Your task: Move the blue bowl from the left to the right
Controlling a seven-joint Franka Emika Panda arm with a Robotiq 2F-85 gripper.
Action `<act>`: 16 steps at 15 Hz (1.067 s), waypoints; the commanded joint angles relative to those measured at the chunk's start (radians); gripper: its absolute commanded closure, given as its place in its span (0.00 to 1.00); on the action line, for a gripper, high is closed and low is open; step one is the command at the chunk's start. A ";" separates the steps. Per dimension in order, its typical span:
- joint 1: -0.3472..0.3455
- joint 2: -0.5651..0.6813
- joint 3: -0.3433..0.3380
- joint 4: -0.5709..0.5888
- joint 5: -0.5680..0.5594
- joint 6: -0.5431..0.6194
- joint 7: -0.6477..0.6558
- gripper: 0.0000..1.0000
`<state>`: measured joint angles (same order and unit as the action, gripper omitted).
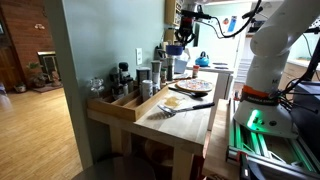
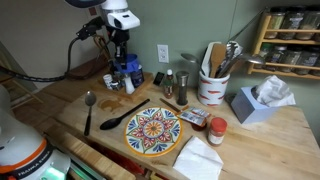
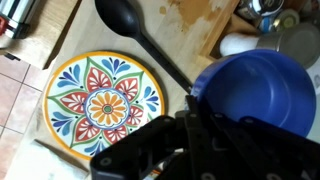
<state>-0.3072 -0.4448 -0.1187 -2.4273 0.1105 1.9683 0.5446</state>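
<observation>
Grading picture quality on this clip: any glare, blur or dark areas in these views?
Wrist view: the gripper is close, dark and soft, the blue bowl and plate clear. In an exterior view the bright background is blown out; in an exterior view the table is evenly lit.

Soft, even indoor light in one exterior view; small, grainy pictures. Burnt out white at the bright back window (image 1: 228, 25); green glow (image 1: 258, 122) at the foot of the robot. In the wrist view, sharp on the round colourfully patterned plate (image 3: 103, 103), blurred and dark on the black gripper (image 3: 192, 118), with dull sheen on the small round dark-blue bowl (image 3: 258, 88).
</observation>
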 commanded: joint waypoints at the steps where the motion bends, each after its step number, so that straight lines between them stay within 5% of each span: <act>1: -0.018 0.010 -0.019 0.021 -0.001 -0.015 0.016 0.99; 8: -0.022 0.041 -0.015 0.060 0.002 -0.031 0.034 0.99; 16: -0.075 0.424 -0.133 0.494 -0.003 0.066 0.300 0.99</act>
<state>-0.3629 -0.1796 -0.1956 -2.1137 0.1150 2.0571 0.7724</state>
